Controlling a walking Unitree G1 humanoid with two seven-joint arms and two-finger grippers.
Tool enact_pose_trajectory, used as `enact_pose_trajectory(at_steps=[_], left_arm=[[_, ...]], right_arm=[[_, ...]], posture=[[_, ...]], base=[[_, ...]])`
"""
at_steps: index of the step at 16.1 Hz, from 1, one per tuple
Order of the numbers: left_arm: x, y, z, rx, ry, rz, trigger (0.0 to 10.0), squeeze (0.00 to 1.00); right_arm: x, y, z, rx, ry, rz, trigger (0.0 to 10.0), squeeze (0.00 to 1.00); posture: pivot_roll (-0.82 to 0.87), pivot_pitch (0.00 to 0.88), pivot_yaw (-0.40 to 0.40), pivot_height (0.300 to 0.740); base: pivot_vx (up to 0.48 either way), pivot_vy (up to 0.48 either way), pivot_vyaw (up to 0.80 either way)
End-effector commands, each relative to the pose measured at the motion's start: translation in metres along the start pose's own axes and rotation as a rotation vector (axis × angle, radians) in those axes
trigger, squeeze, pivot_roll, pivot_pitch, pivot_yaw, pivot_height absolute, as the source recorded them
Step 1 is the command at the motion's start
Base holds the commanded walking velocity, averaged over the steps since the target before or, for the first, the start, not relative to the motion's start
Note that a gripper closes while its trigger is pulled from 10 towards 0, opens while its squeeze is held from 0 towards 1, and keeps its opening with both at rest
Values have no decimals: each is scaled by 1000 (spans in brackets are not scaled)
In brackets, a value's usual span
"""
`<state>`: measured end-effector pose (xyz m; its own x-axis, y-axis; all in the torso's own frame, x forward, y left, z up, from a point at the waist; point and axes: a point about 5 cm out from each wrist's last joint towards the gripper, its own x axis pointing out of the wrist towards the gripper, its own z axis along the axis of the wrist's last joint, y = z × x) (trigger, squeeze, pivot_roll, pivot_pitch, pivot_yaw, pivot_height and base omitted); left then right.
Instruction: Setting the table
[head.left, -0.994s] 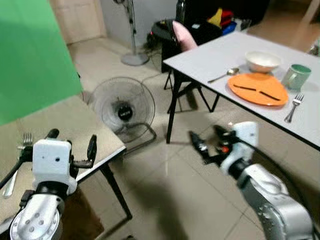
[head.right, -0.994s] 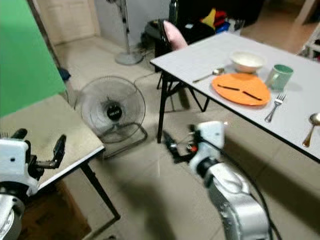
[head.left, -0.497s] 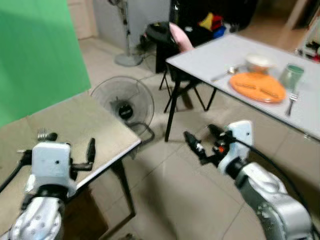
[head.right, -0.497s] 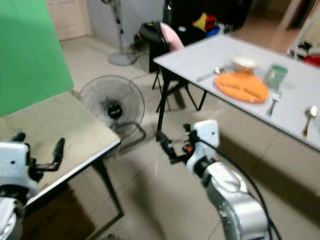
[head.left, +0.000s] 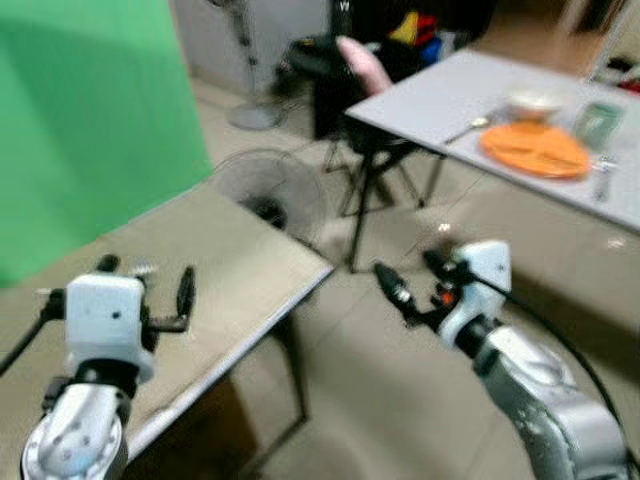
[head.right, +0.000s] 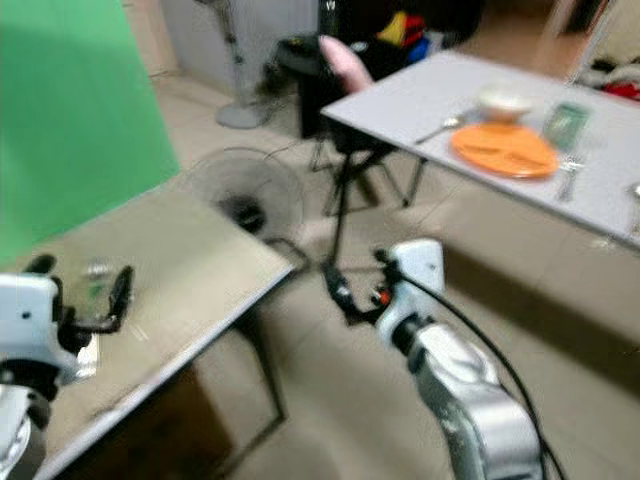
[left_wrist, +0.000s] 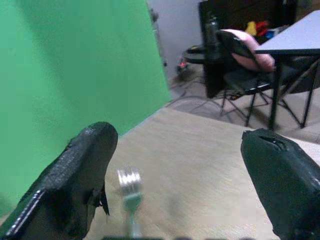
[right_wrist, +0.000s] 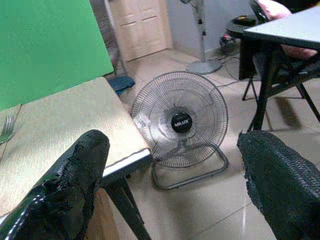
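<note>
A metal fork (left_wrist: 129, 186) with a greenish handle lies on the beige table (head.left: 235, 262) at my left. My left gripper (head.left: 145, 281) hovers over that table, open, with the fork (head.right: 94, 272) just ahead between its spread fingers (left_wrist: 79, 172). My right gripper (head.left: 414, 279) hangs open over the floor between the two tables, holding nothing. On the white table (head.left: 430, 92) at the far right stand an orange plate (head.left: 536, 149), a white bowl (head.left: 536, 100), a green mug (head.left: 600, 124), a spoon (head.right: 440, 128) and another fork (head.right: 567, 179).
A floor fan (right_wrist: 181, 120) stands on the tiles beside the beige table's corner. A green screen (head.left: 90, 110) rises behind that table. A chair with a pink cushion (head.left: 364, 64) and a pedestal fan (head.left: 247, 112) stand at the back. The views are blurred.
The whole picture has shifted: the beige table now looms larger and nearer, the white table farther right. My left gripper now reaches over the table near the fork. Both grippers stay open.
</note>
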<state>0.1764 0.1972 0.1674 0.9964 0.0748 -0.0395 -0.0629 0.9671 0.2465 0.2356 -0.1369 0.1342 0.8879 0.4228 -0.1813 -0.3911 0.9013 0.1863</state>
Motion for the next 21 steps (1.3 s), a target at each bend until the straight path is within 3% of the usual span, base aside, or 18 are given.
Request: enact_pose_trajectory(at_steps=[1,6,9,13,14,17,19,20,21], left_arm=[[1,3,0,16,8,6,10000,0],[2,2,0,15,11,0,10000,0],[9,4,2,14,6,16,10000,0],[17,-6,-5,-65,64,-34,10000,0],[21,-11,-9,-120,93,-64,10000,1000],[35,-21,-20,-173,195,-150,10000,1000],[55,-23,-33,-138,283,-169,10000,1000],[60,-23,-37,-126,316,-183,10000,894],[72,-25,-39,-138,346,-218,10000,118]], right_arm=[[2,3,4,3,-13,11,10000,0],[2,2,4,-8,-12,0,10000,0],[1,2,6,-8,-18,-3,10000,0],[1,2,8,-18,-16,0,10000,0],[2,2,10,-39,-5,21,10000,0],[3,5,13,-96,28,79,10000,0],[4,6,18,-142,50,144,10000,0],[3,7,19,-154,57,172,10000,0],[2,10,22,-178,72,225,10000,0]], posture=[[1,0,25,740],[1,0,23,740],[-5,0,26,740],[-12,0,27,740],[-16,0,23,740],[-19,0,16,740],[-30,0,12,740],[-32,2,12,740],[-32,3,11,740]], base=[[0,390,-800],[0,383,-160],[0,-419,0],[0,-120,0],[0,0,0],[0,0,0],[0,0,0],[0,0,0],[0,0,0]])
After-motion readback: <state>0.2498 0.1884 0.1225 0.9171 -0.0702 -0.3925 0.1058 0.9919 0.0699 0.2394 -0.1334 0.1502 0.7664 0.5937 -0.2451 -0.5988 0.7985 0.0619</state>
